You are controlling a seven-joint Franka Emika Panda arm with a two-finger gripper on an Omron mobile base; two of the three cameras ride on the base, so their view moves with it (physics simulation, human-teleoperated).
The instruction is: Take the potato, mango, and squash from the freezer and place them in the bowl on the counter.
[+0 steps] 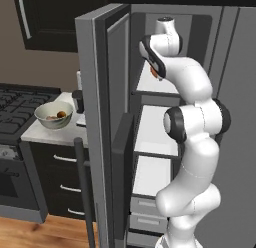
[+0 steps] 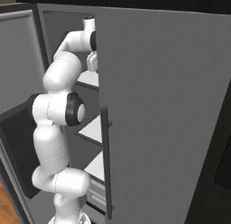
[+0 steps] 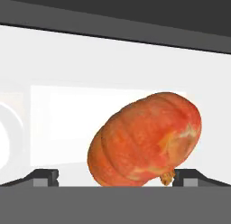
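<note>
Squash [image 3: 145,141], ribbed orange, between my spread gripper [image 3: 116,177] fingertips on freezer [image 1: 100,92] shelf: round, may roll from closing pads.

Arm [image 1: 192,142]: glossy white, built of bulbous rounded segments with smooth shells.
Joints: dark black-grey discs and rings set between the white segments.
Top link: short white cylinder with a dark round end cap.
Hand [image 3: 115,179]: two small dark flat-topped finger tips [image 3: 45,175].
Markings: plain shells.
</note>
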